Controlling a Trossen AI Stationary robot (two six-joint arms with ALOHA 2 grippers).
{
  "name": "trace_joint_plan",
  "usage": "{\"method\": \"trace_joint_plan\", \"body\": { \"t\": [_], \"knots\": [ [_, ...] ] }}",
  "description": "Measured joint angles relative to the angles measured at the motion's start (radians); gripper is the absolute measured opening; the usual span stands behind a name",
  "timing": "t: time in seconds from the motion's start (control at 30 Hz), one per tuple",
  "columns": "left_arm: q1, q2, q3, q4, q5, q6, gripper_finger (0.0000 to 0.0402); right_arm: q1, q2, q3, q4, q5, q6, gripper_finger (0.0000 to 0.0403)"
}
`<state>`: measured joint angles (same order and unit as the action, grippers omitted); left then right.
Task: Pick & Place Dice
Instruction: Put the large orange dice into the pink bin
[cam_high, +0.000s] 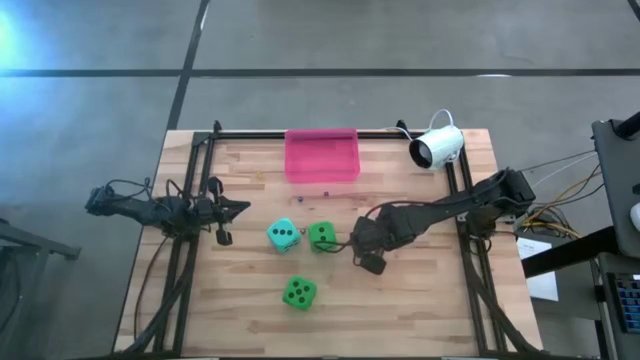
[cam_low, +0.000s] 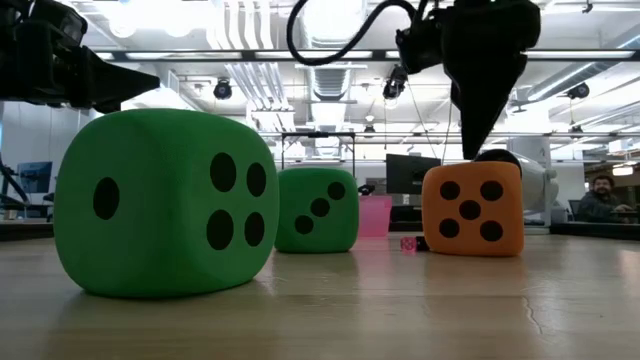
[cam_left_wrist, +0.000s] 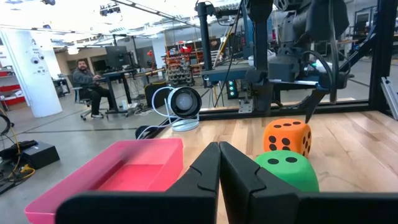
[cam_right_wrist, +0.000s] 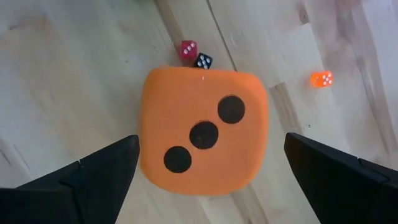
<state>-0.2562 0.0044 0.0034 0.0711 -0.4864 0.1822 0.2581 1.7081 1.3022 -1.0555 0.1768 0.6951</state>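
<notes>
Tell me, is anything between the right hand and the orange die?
Nothing visible. The open right hand hangs directly above the orange die, fingers on either side. Tiny dice lie beside it, not between.

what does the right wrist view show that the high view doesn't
Only the right wrist view shows the orange die, three pips up, framed by the open right gripper, plus three tiny dice beside it: red, black and orange. Only the high view shows the teal die, two green dice, the pink tray, the white camera and the left gripper. Both show the wooden table.
</notes>
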Motion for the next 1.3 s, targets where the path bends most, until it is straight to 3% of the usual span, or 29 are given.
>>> {"method": "trace_joint_plan", "body": {
  "t": [0.77,1.3],
  "knots": [
    [0.0,0.0,0.0,0.0,0.0,0.0,0.0015,-0.014,-0.002,-0.024,0.031,-0.028,-0.015,0.04],
    [0.0,0.0,0.0,0.0,0.0,0.0,0.0015,-0.043,-0.079,-0.161,0.182,-0.055,-0.026,0.04]
  ]
}}
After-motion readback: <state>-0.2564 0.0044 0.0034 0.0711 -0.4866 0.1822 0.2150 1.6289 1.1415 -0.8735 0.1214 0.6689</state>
